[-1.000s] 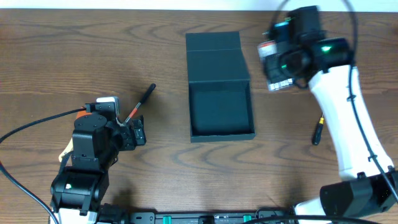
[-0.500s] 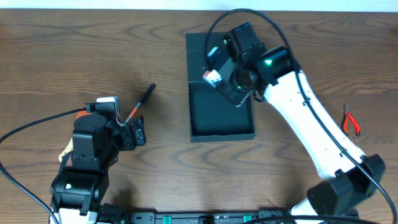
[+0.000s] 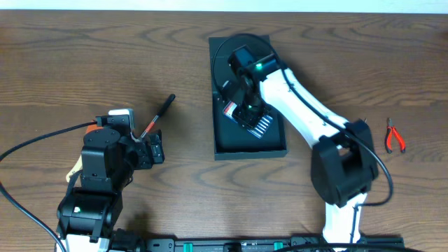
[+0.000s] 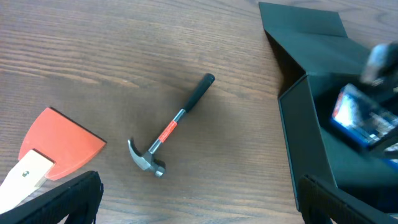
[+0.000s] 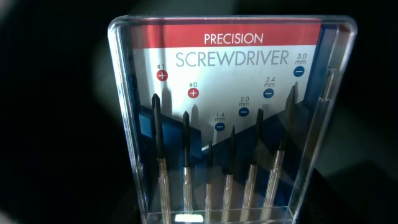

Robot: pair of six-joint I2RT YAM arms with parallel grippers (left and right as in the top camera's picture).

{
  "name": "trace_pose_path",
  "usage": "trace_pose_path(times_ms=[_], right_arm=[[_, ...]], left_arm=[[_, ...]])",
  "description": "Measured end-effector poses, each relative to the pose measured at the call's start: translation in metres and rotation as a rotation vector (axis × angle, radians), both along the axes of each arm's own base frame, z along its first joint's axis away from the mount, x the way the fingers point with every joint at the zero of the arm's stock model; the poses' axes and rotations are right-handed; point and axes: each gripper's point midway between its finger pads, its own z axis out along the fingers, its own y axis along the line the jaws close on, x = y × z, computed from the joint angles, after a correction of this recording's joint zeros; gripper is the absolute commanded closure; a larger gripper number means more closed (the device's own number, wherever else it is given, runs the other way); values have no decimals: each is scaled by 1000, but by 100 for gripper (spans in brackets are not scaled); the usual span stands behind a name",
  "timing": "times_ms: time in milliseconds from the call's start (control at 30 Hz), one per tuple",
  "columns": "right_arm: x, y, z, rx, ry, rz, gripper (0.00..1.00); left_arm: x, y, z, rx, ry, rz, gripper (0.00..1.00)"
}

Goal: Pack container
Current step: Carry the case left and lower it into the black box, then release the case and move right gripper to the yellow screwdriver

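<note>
The container (image 3: 249, 152) lies open at the table's centre, lid flap folded away from the arms. The right gripper (image 3: 246, 110) is clamped on the screwdriver set (image 5: 230, 124), a clear flat case, and holds it over the dark interior. Whether the case touches the floor cannot be told. To seat it well, lower it flat, keep its edges clear of the walls, and release only once it rests. The left gripper (image 3: 152, 149) stands spread wide and empty near the hammer (image 4: 174, 127). A second earlier the right arm hung outside the container, beyond its right wall. The left arm and hammer have not moved.
</note>
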Motion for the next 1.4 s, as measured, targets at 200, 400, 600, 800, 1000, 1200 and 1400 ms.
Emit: trace_pose_path(times_ms=[200,400,600,800,1000,1200,1400], right_arm=[[-3,-2,-29,-34,61,0,62],[-3,-1,-32,-33,59,0,51],[-3,-2,-31,-35,62,4,32],[-6,-4,-31,-46,71,10,30],[-9,-12,-31,-88,79,5,27],[4,-9,-15,-77,25,-43,1],[37,-6,54,21,-154,-128,1]], left_arm=[[0,0,0,0,0,0,1],[0,0,0,0,0,0,1],[0,0,0,0,0,0,2],[0,0,0,0,0,0,1],[0,0,0,0,0,0,2],[0,0,0,0,1,0,2],[0,0,0,0,2,0,2]])
